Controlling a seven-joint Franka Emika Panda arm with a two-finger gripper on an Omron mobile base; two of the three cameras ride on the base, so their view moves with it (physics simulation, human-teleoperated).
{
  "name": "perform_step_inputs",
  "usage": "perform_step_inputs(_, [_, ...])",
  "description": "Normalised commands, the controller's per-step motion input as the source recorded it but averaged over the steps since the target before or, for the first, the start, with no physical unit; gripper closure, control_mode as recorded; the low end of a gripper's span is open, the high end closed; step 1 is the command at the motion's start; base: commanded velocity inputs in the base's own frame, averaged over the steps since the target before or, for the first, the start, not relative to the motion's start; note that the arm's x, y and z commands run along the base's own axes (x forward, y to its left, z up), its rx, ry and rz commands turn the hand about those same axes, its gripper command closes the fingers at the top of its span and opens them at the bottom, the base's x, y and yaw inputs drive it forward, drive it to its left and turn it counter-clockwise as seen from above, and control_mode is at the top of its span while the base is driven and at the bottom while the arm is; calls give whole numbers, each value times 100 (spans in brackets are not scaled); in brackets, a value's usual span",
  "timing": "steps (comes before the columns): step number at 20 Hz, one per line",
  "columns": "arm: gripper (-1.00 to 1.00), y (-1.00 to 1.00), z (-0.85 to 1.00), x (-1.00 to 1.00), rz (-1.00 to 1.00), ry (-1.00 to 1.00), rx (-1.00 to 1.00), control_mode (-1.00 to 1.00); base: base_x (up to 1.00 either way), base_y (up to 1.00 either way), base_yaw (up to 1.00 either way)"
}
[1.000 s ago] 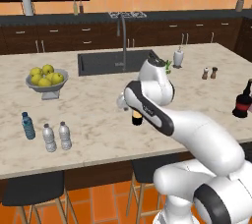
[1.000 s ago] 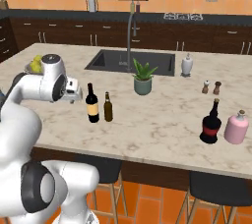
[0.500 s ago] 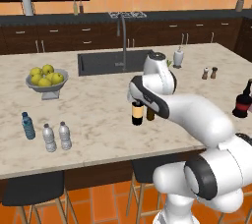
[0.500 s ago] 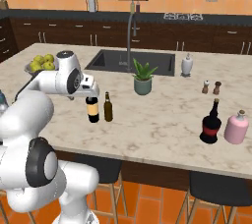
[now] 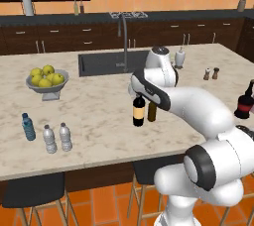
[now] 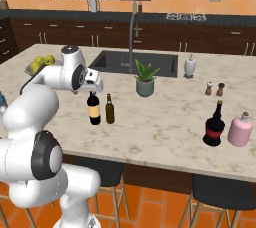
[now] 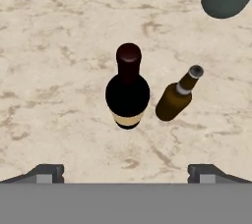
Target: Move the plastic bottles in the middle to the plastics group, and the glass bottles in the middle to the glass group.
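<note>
Gripper is spread wide and holds nothing; over the last second we swung the arm in from the side, and it now hangs right above the wine bottle, so that looks like our next pick.

Left to right in the left base view:
- plastics group near the counter's front-left edge: one blue bottle, two clear ones.
- fruit bowl behind them.
- wine bottle and brown-olive bottle mid-counter, just beside each other, both upright.
- red-banded bottle far right, the glass group.

Obstacles: brown bottle sits close enough to crowd a finger on the way down. Potted plant stands behind the pair, pink bottle beside the drop spot.
</note>
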Motion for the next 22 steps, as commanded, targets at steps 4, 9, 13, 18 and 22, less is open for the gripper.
perform_step_inputs(4, [-100,0,-3,24,0,0,0,-100,0,0,0])
perform_step_inputs(9, [-100,0,-10,40,0,0,0,-100,0,0,0])
perform_step_inputs(13, [-100,0,-29,3,0,-3,0,-100,0,0,0])
perform_step_inputs(18, [-100,0,-25,2,0,-5,0,-100,0,0,0])
perform_step_inputs(22, [-100,0,-11,16,0,-7,0,-100,0,0,0])
